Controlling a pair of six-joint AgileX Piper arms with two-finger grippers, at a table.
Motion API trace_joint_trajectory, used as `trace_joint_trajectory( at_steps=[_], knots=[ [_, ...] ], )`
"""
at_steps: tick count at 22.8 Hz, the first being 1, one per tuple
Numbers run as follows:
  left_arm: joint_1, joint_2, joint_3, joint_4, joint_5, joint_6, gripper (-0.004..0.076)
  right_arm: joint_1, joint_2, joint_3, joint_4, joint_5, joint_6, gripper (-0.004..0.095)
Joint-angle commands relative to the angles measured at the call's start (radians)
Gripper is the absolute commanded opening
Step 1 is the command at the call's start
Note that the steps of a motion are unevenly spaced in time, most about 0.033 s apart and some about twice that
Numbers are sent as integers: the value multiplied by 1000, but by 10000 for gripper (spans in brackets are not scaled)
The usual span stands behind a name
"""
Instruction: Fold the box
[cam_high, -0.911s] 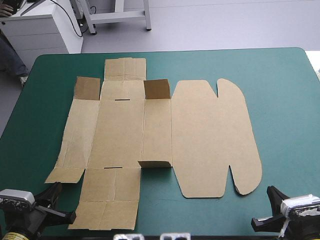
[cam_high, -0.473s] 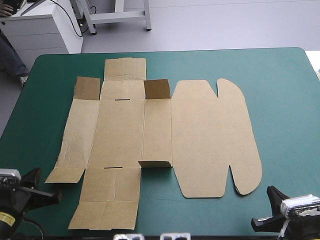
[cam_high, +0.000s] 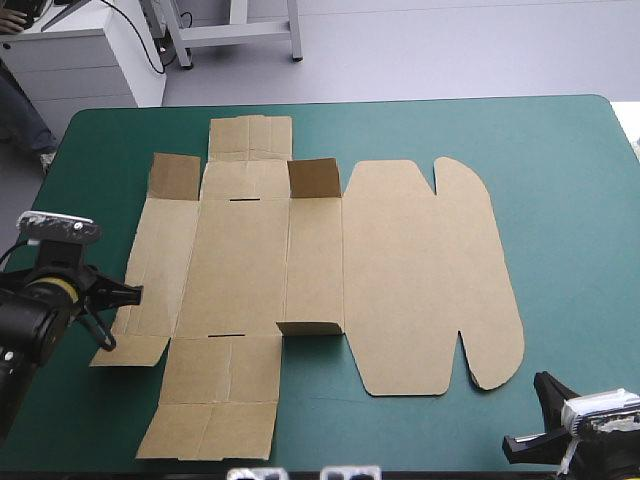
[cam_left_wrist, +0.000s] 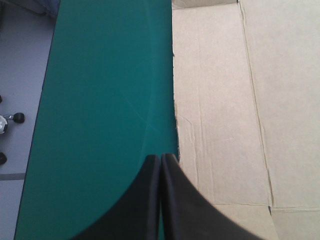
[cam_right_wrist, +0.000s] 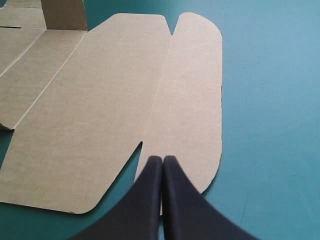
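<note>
Change: left gripper (cam_high: 133, 292), earlier down off the box's near-left corner, is now farther forward, alongside the box's left side. The right gripper (cam_right_wrist: 162, 157) has not moved, parked off the box's near-right corner. The box (cam_high: 400, 280) has not shifted.

Right gripper: fingers pressed together into one point, nothing between them. It aims across the rounded lid tab (cam_right_wrist: 195, 100) at the box's right end. The high view shows it clear of the board, just off the corner.

Left arm: comes in from left of the box, fingers pointing toward the left panel (cam_left_wrist: 215, 125). Fingers pressed together, holding nothing. The tips hover well above that panel's raw left edge, where the board meets the teal-green cover (cam_left_wrist: 110, 100). There is no contact.

Box: lies open and mostly flat, mid-cover, lid end to the right. On the near side a small near flap (cam_high: 310, 327) is raised. On the far side two far flaps stand up, one at the middle (cam_high: 314, 178) and one at the left (cam_high: 175, 177).
</note>
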Motion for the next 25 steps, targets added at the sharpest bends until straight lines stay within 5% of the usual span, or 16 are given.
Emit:
trace_joint_trajectory(
  at_steps=[1, 4, 11, 17, 22, 25],
  knots=[
    [22, 107, -71, 35, -51, -13, 12, 3, -17, -28, 14, -73, -2, -20],
    [83, 185, -101, -7, -58, 26, 18, 3, -17, -28, 14, -73, -2, -20],
    [470, 364, -121, -630, -119, 625, 18, 3, -17, -28, 14, -73, -2, -20],
    [625, 475, -121, -886, -99, 903, 18, 3, -17, -28, 14, -73, -2, -20],
    [742, 632, -121, -1187, 80, 1245, 18, 3, -17, -28, 14, -73, -2, -20],
    [787, 679, -122, -1225, 136, 1289, 17, 3, -17, -28, 14, -73, -2, -20]
  ],
)
